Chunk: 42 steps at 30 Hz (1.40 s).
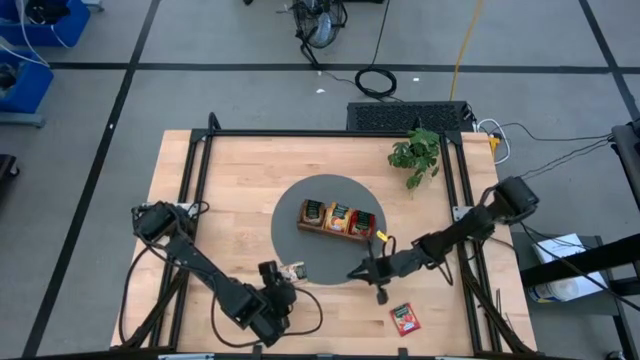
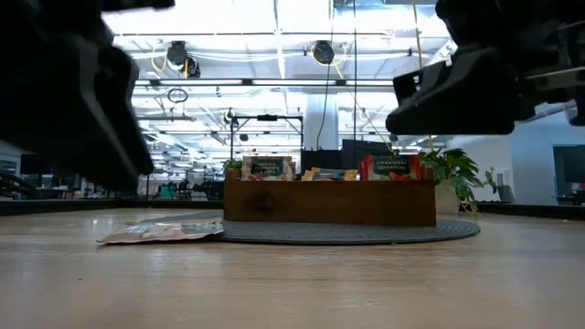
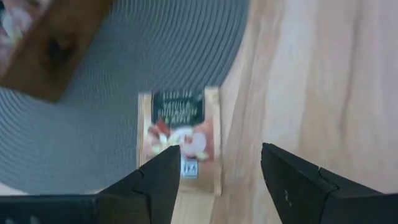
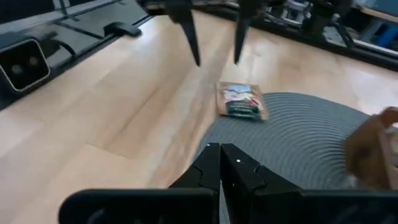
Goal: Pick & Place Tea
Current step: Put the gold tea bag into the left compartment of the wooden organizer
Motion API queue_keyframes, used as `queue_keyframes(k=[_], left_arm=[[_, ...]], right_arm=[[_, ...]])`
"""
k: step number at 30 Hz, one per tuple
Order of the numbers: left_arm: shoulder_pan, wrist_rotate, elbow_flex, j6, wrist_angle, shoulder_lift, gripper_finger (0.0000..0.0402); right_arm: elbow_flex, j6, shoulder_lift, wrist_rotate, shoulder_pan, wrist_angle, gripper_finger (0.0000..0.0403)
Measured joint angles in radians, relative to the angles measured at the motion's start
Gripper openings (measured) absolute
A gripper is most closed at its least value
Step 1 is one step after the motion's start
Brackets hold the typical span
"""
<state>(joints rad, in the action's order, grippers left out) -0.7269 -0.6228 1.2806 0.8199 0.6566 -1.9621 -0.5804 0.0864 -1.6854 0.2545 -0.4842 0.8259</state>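
- While both arms hang over the near half of the bench (image 1: 230, 190), the round grey mat (image 1: 300, 250) at its middle carries the wooden tray (image 1: 338, 230), whose 3 compartments already stand full of sachets.
- Left arm: its left hand (image 1: 283, 290) hovers at the mat's near-left edge, fingers (image 3: 155, 180) spread and empty, straddling the air just short of 1 cream sachet (image 3: 180, 138).
- That cream sachet lies flat, half on the mat and half on bare wood, directly ahead of the left hand; its longer side seems to run along the hand's line of approach, so the fingers would close across its shorter width.
- Right arm: its right hand (image 1: 372, 272) sits at the mat's near-right edge, fingers clenched on nothing, clearly farther from the cream sachet than the left hand is.
- A red sachet (image 1: 405, 318) lies alone on bare wood near the bench's front edge, just beside the right hand and well apart from the tray.
- Room to move looks good: open wood lies around both loose sachets, though the mat's rim under the cream one may hinder a flat pinch.
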Motion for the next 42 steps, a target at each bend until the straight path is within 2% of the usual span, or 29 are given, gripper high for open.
queue_keyframes(k=[4,7,9,12,20,30,37,42], left_arm=[[0.000,0.021,-0.014,0.051,0.049,-0.001,0.0225],[-0.001,-0.003,-0.014,0.114,0.123,-0.001,0.0225],[0.000,-0.019,-0.014,0.172,0.165,-0.001,0.0225],[0.011,-0.015,-0.014,0.214,0.169,-0.001,0.0225],[0.047,-0.007,-0.050,0.204,0.161,-0.001,0.0225],[0.068,-0.014,-0.067,0.305,0.348,-0.002,0.0225],[0.113,-0.010,-0.070,0.280,0.369,-0.002,0.0225],[0.147,0.050,-0.106,0.239,0.318,-0.001,0.0225]], right_arm=[[0.000,-0.006,-0.033,-0.099,0.015,0.073,0.0001],[-0.004,-0.025,-0.049,-0.219,0.032,0.107,0.0001],[-0.017,-0.023,-0.063,-0.255,0.033,0.106,0.0001],[-0.037,-0.022,-0.089,-0.259,0.032,0.105,0.0001],[-0.043,-0.041,-0.121,-0.257,0.033,0.105,0.0001],[-0.043,-0.040,-0.121,-0.257,0.033,0.105,0.0001],[-0.044,-0.044,-0.121,-0.256,0.033,0.105,0.0001],[-0.044,-0.044,-0.121,-0.256,0.033,0.105,0.0001]])
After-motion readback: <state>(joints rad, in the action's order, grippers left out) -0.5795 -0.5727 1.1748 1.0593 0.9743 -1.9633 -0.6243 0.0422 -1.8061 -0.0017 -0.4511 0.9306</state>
